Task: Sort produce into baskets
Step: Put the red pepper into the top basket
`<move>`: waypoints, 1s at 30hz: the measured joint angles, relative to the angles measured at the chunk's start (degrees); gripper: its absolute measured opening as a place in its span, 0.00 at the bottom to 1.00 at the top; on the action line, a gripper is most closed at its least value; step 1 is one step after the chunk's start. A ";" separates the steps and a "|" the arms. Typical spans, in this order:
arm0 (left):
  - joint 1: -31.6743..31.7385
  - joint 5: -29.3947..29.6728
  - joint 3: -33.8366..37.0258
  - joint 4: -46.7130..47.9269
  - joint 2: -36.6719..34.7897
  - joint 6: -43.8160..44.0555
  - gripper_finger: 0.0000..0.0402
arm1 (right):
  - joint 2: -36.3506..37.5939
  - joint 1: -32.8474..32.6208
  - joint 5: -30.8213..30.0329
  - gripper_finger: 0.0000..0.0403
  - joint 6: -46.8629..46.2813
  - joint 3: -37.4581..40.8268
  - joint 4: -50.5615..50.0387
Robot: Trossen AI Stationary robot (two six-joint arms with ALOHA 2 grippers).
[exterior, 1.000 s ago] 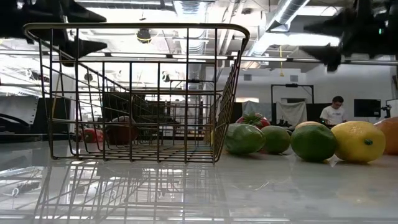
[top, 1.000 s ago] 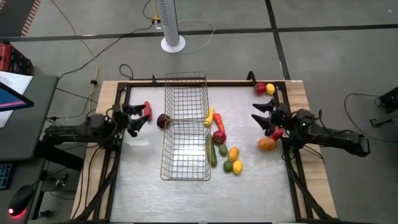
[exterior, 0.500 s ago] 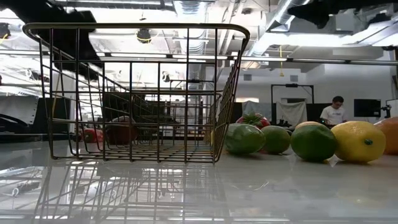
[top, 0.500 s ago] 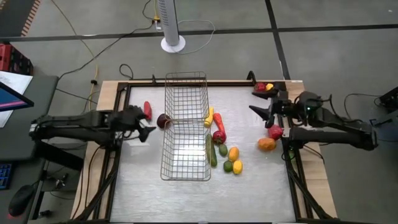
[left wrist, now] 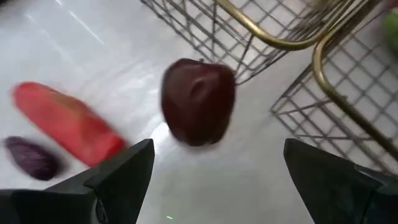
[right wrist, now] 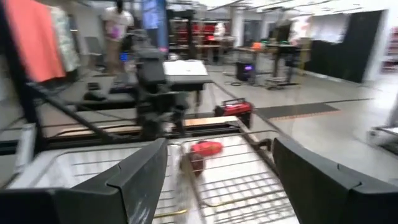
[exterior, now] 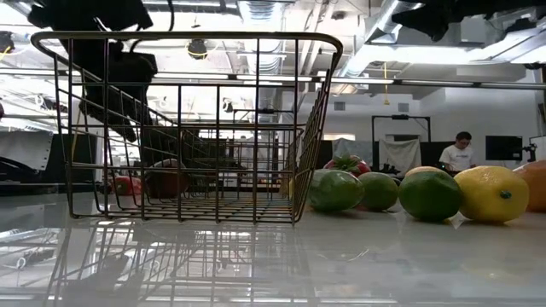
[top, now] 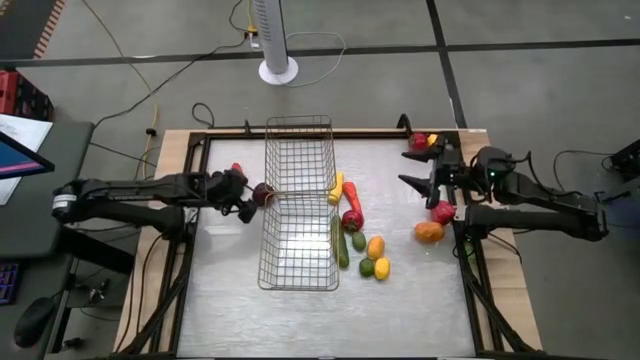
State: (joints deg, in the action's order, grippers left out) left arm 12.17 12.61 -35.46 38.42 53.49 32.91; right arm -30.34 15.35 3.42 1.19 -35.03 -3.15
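Two silver wire baskets stand end to end in the table's middle. A dark red apple lies on the table by their left side, at the seam between them. Beside it lie a long red piece and a small dark purple piece. My left gripper hangs open, tipped downward, just left of the apple, with nothing between its fingers. Right of the baskets lies a row of produce. My right gripper is open and level, high above the table's right side.
A red piece and an orange one lie near the right edge below my right arm. A red piece and a yellow one lie at the far right corner. Bare table stretches along the near edge and to the near left.
My left gripper has reached toward the table's right, up to the dark red apple, and tipped from level to pointing down. My right gripper has risen and shifted slightly toward the far edge, and is still moving slowly. No produce has moved.
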 joint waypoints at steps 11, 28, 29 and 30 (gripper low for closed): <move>17.13 -4.78 0.00 -2.91 0.53 -4.21 0.86 | 0.02 0.00 2.56 0.79 0.40 -0.04 4.46; 35.27 -9.48 0.07 -2.88 18.80 -9.47 0.86 | -2.73 0.07 2.60 0.79 5.10 -3.08 10.62; 35.23 -9.61 0.07 -3.81 19.77 -9.51 0.86 | -2.76 0.07 2.60 0.79 5.54 -3.08 10.71; 35.20 -9.74 0.01 -4.72 20.55 -9.51 0.86 | -2.93 0.07 2.60 0.79 6.01 -3.08 10.84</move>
State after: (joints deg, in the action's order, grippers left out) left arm 47.37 2.87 -35.45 33.70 74.03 23.40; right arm -33.28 15.42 6.02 7.20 -38.11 7.69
